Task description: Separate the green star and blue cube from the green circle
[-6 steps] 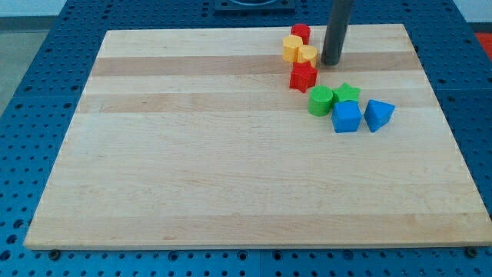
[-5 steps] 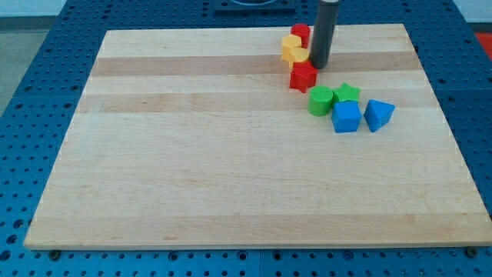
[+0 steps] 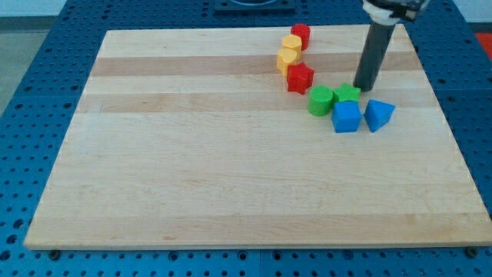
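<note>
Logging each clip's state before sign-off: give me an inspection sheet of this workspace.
Surface: wooden board, flat, on a blue perforated base.
Job's things: green star, blue cube and green circle clustered, apparently touching.
Clutter: blue triangular block right of the cube; red star, two yellow blocks and a red block towards the view's top.
Tip: my tip sits just right of the green star's top.
Cables: nothing seen.
Surroundings: grey floor beyond the base at the top left, something red at the right edge.
</note>
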{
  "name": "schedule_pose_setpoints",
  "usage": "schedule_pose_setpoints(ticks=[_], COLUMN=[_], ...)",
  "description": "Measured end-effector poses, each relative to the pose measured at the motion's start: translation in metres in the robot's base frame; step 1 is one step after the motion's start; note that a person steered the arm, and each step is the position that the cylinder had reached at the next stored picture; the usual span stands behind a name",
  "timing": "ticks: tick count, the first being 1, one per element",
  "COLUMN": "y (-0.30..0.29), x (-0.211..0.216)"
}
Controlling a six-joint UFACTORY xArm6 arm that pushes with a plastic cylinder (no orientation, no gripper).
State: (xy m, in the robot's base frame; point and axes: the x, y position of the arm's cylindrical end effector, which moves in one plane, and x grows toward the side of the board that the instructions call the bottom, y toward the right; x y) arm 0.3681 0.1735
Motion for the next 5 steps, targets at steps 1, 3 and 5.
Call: schedule_pose_setpoints(ticks=[1, 3, 5], y=[-0.016, -0.052, -0.052], x=[0.01, 0.01, 0.011])
